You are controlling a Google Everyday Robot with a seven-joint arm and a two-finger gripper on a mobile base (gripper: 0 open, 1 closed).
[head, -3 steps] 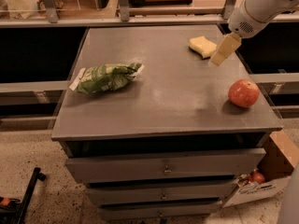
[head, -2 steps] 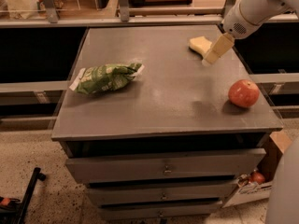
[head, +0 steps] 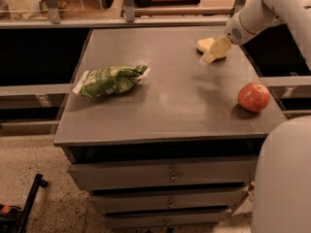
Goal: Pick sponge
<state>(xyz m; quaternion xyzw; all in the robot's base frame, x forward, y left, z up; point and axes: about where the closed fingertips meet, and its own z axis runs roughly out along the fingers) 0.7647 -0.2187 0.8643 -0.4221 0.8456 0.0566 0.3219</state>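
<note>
The sponge (head: 203, 43), a small pale yellow block, lies at the far right of the grey cabinet top (head: 170, 96). My gripper (head: 207, 58) reaches in from the upper right on the white arm (head: 257, 13). It hangs just in front of and to the right of the sponge and covers the sponge's right part in this view. I cannot see whether it touches the sponge.
A green and white snack bag (head: 111, 80) lies on the left of the top. A red-orange apple (head: 253, 97) sits near the right front edge. Drawers (head: 170, 176) are below, shelving stands behind, and the robot's white body (head: 284, 178) fills the lower right.
My gripper has moved left and down, from beside the sponge's right end to overlapping it. The sponge, bag and apple have not moved.
</note>
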